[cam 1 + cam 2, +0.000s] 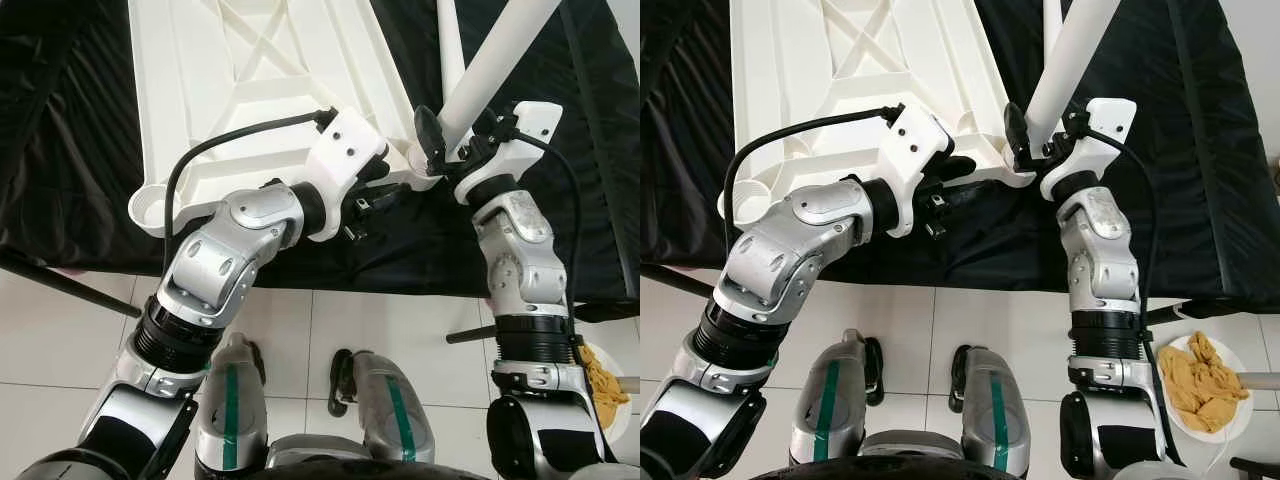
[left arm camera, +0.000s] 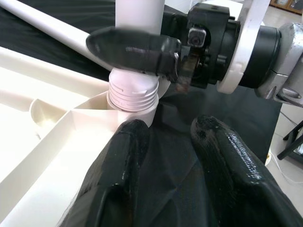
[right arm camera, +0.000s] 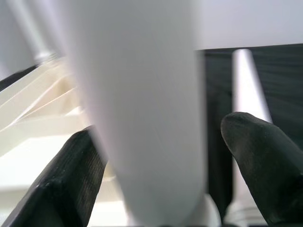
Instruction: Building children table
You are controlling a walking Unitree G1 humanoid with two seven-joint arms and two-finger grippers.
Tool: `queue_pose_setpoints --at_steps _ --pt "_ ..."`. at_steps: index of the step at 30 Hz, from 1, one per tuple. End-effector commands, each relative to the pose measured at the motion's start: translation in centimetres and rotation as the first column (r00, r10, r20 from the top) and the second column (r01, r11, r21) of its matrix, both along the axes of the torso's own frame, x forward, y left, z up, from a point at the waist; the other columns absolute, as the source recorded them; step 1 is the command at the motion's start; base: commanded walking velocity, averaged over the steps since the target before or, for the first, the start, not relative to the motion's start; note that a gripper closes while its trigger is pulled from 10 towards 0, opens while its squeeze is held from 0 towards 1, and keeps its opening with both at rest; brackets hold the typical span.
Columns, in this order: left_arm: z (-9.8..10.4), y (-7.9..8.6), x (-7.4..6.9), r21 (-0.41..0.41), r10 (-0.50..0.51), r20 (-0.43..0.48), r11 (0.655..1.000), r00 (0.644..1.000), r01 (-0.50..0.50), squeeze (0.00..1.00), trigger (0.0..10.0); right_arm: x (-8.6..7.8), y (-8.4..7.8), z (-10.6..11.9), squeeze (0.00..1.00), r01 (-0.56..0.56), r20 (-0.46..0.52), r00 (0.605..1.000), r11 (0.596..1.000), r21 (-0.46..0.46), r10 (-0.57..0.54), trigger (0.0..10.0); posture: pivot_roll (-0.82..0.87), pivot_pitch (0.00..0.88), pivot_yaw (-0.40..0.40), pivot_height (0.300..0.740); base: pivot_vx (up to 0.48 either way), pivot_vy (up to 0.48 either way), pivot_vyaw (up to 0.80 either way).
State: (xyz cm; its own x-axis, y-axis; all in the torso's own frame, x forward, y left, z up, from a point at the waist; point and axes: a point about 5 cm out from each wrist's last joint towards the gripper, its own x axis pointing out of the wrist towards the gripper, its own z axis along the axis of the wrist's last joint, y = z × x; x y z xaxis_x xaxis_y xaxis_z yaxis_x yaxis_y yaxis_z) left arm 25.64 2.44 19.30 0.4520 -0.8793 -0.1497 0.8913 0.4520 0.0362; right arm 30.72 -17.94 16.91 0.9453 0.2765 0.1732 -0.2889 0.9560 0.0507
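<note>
Leg (image 1: 492, 62) stands tilted in the near right corner socket (image 2: 132, 98) of the upturned tabletop (image 1: 250, 70), threads partly exposed; we judge it mid-screwing. Our right pincer (image 1: 437, 137) is open around the leg low, close to the threads, for turning. Our left pincer (image 2: 184, 156), fingers apart, rests at the tabletop's near edge, likely steadying it. Black cloth (image 1: 60, 120) covers the desk; room lies to the right.
</note>
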Motion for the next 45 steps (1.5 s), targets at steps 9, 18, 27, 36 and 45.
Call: queue_pose_setpoints --at_steps 9,18,27,36,45 --pt "0.2 0.0 0.3 0.01 0.031 0.026 0.999 0.999 -0.031 0.0 10.0 -0.1 -1.5 -0.3 0.0 -0.23 -0.04 0.973 0.959 -0.163 0.227 10.0 0.05 0.019 -0.049 0.74 0.0 0.0 0.0" --pt "0.4 -0.3 0.2 0.008 0.006 0.03 1.0 1.0 -0.007 0.0 10.0 1.5 -2.6 0.0 0.0 -0.321 -0.061 0.947 0.927 -0.196 0.315 10.0 0.04 0.026 -0.034 0.74 0.0 0.0 0.0" --pt "0.7 -0.4 0.2 0.007 0.002 0.039 1.0 0.999 -0.002 0.0 10.0 2.9 -2.7 -0.6 0.0 -0.316 -0.072 0.949 0.932 -0.178 0.307 6.2 0.06 0.03 -0.032 0.74 0.0 0.0 0.0" --pt "0.8 -0.3 0.1 0.01 0.0 0.039 1.0 0.999 0.0 0.0 10.0 3.5 -2.6 -1.6 0.0 -0.31 -0.087 0.95 0.939 -0.152 0.299 0.0 0.06 0.035 -0.028 0.74 0.0 0.0 0.0" --pt "0.9 -0.2 0.0 0.008 0.0 0.038 1.0 0.999 0.0 0.0 10.0 3.5 -2.7 -1.9 0.0 -0.311 -0.072 0.95 0.94 -0.139 0.303 0.0 0.07 0.043 -0.028 0.74 0.0 0.0 0.0"
